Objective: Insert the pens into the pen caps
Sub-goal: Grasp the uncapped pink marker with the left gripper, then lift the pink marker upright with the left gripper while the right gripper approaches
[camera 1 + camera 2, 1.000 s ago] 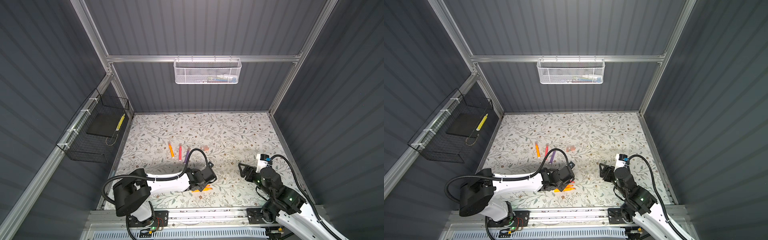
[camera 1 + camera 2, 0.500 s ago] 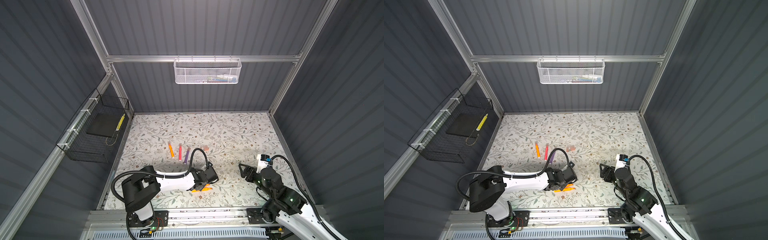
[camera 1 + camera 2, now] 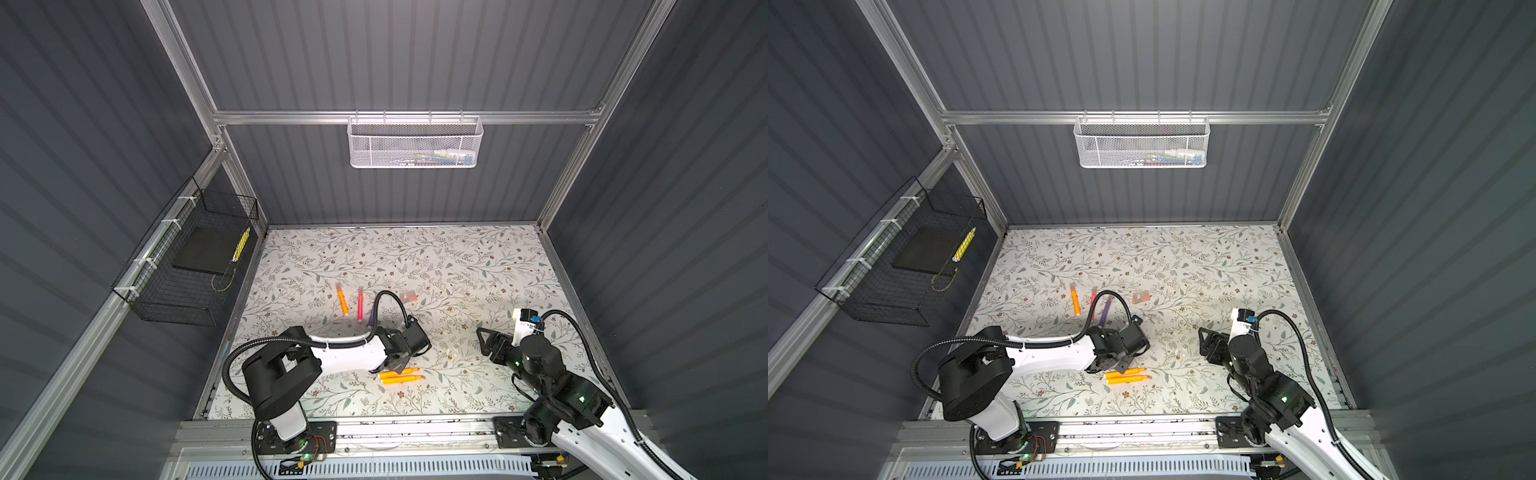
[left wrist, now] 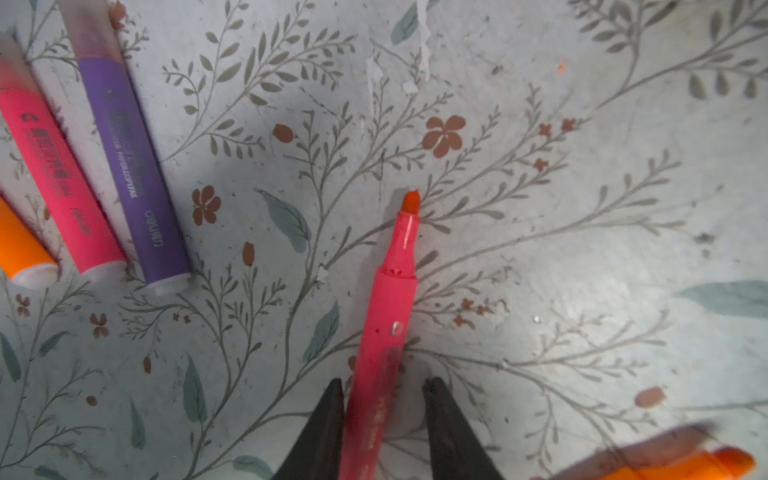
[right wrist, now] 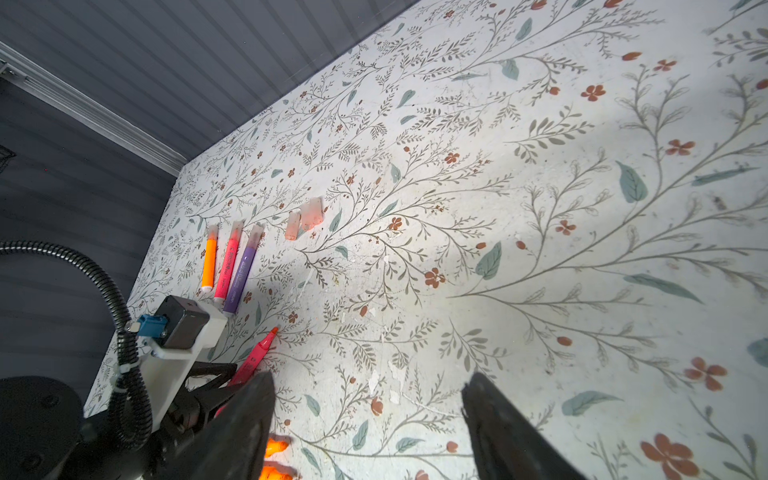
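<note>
toward the front of the floral mat [image 3: 457, 270], left gripper [image 4: 382, 386] straddles an uncapped pink pen [image 4: 388, 316], jaws unclamped, gap showing on one side. right gripper [image 5: 370, 378] spread wide, holding nothing. loose pen caps [image 5: 306, 216] lie farther back, close together.

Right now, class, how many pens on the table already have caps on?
3: the orange pen, pink pen and purple pen, lying side by side near the loose caps. None appears hidden.
</note>
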### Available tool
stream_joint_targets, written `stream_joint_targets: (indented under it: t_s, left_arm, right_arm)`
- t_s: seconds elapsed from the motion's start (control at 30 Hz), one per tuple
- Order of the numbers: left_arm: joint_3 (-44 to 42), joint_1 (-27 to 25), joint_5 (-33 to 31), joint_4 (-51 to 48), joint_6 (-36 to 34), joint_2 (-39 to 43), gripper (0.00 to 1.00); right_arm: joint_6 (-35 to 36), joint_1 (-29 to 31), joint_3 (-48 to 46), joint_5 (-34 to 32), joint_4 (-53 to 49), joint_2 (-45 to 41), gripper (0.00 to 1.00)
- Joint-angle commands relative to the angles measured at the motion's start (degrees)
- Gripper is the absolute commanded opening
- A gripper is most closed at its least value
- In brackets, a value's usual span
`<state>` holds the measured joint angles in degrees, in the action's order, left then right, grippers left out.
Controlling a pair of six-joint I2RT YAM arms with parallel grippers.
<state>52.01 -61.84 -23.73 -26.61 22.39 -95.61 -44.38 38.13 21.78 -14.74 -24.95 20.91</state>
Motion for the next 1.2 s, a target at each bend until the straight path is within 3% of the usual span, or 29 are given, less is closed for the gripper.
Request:
stream_joint_targets:
  t_s: [0.0, 0.4, 0.67, 0.97, 1.17]
  left_arm:
    - [-0.7, 0.7, 4.0, 0.0, 1.2, -1.1, 0.35]
    - [1.1, 1.2, 5.1, -1.6, 1.6, -5.7, 0.21]
    - [2.2, 1.3, 3.7, 3.4, 0.6, -4.7, 0.08]
    - [6.6, 2.8, 1.9, 8.1, -2.7, -1.1, 0.04]
    - [4.4, 3.7, 5.0, 15.1, -5.6, 6.6, 0.03]
  right_arm:
    - [-0.1, -0.1, 0.6, 0.2, 0.2, 0.0, 0.74]
    - [-0.2, -0.2, 0.4, 0.2, 0.0, -0.2, 0.74]
    - [-2.6, 0.0, -1.9, 0.9, 2.3, -1.1, 0.72]
    - [-6.2, -0.1, -8.6, 2.9, 14.0, -7.0, 0.71]
    - [-6.8, 0.2, -9.0, 8.0, 23.7, -2.4, 0.7]
